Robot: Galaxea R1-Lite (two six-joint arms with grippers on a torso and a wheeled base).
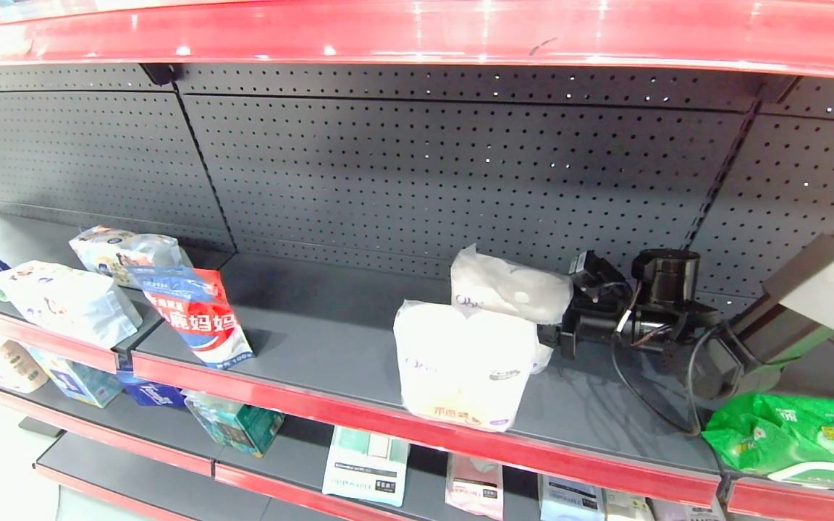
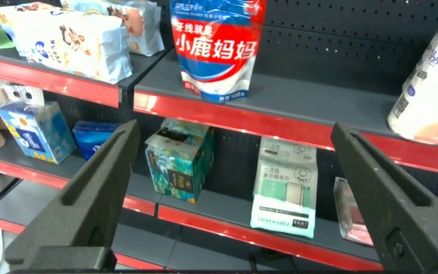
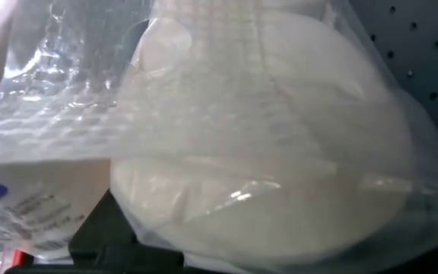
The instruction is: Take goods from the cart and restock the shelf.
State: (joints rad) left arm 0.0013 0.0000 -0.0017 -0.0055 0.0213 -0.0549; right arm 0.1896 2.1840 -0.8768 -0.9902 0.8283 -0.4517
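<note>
Clear-wrapped tissue pack (image 3: 265,152) presses against the right wrist lens, its print too blurred to read. From the head view, the right gripper (image 1: 558,334) clamps that pack's side on the grey shelf (image 1: 330,325), just behind a second tissue pack (image 1: 460,362) with faint lettering; the arm comes in level from the right. The left gripper (image 2: 236,131) hangs spread wide before a red-and-blue pouch (image 2: 219,46) bearing large white characters.

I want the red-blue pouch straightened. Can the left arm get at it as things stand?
Probably yes. The left gripper is open and faces the shelf front; the pouch stands at the shelf edge with nothing in front of it.
</note>
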